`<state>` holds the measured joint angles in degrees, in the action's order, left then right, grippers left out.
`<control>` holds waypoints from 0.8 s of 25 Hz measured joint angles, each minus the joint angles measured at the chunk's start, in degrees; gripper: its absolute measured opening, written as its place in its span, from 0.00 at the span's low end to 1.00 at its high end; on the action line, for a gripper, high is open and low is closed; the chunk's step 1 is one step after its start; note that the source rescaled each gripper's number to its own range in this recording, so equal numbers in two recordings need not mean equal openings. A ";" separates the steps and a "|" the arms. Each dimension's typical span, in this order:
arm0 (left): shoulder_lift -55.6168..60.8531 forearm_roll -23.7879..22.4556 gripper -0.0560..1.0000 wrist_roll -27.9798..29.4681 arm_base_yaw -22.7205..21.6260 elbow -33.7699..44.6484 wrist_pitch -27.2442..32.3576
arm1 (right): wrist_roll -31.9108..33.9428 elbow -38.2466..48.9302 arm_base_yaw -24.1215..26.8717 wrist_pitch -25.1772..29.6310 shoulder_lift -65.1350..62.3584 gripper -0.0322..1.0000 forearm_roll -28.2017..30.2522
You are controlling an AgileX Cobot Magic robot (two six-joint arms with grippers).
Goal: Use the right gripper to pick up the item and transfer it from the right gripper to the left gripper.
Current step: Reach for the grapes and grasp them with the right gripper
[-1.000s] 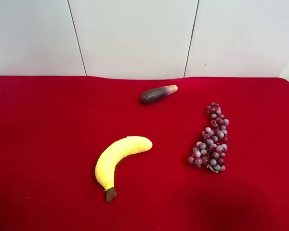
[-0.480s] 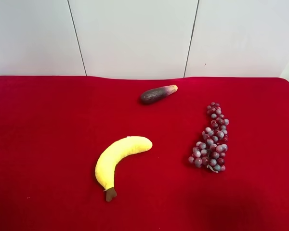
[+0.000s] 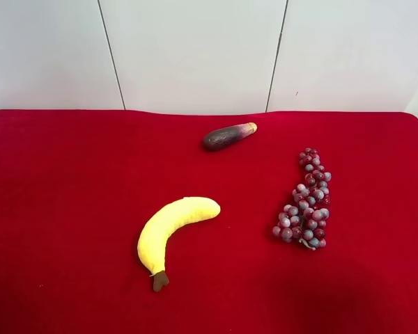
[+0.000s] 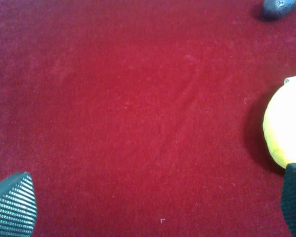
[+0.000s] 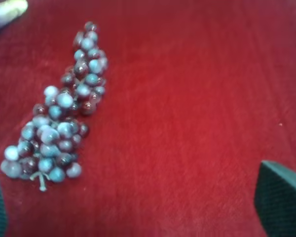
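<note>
- Exterior high: one bunch of dark-red and grey-purple toy grapes point(image 3: 305, 202) lying at centre right on red cloth point(image 3: 56, 209); one yellow plush banana point(image 3: 173, 229), one dark purple eggplant-like piece point(image 3: 228, 136); no grippers visible.
- Right wrist: black right gripper point(image 5: 138, 207) spread wide, empty, well away from the bunch; probably light, floppy, slippery-beaded, so best pinched across the thick stem end.
- Left wrist: black left gripper point(image 4: 153, 202) spread wide, empty.

Text, labels, brands, numbers, signs: none legible | exterior high view: no readable marking on any surface | right wrist view: no readable marking, picture blurred | left wrist view: no readable marking
</note>
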<state>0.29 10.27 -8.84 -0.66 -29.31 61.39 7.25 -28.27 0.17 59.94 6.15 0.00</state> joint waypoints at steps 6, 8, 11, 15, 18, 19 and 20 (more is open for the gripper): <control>0.00 0.00 1.00 0.00 0.00 0.00 0.00 | -0.52 -5.17 0.00 -5.04 12.32 1.00 -1.43; 0.00 0.00 1.00 0.00 0.00 0.00 0.00 | -0.60 -6.71 0.00 -6.18 17.56 1.00 -1.49; 0.00 0.00 1.00 0.00 0.00 0.00 0.00 | -0.60 -8.41 0.00 -8.03 25.04 1.00 -1.54; 0.00 0.00 1.00 0.00 0.00 0.00 0.00 | -0.60 -8.72 0.00 -12.71 35.21 1.00 -1.86; 0.00 0.00 1.00 0.00 0.00 0.00 0.00 | -1.10 -8.72 0.00 -16.95 42.75 1.00 -3.93; 0.00 0.00 1.00 0.00 0.00 0.00 0.00 | -1.63 -8.72 0.00 -18.32 45.40 1.00 -5.34; 0.00 0.00 1.00 0.00 0.00 0.00 0.00 | -2.74 -8.72 0.00 -19.39 47.50 1.00 -6.85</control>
<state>0.29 10.27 -8.84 -0.66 -29.31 61.39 4.50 -37.00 0.17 40.55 53.66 -6.85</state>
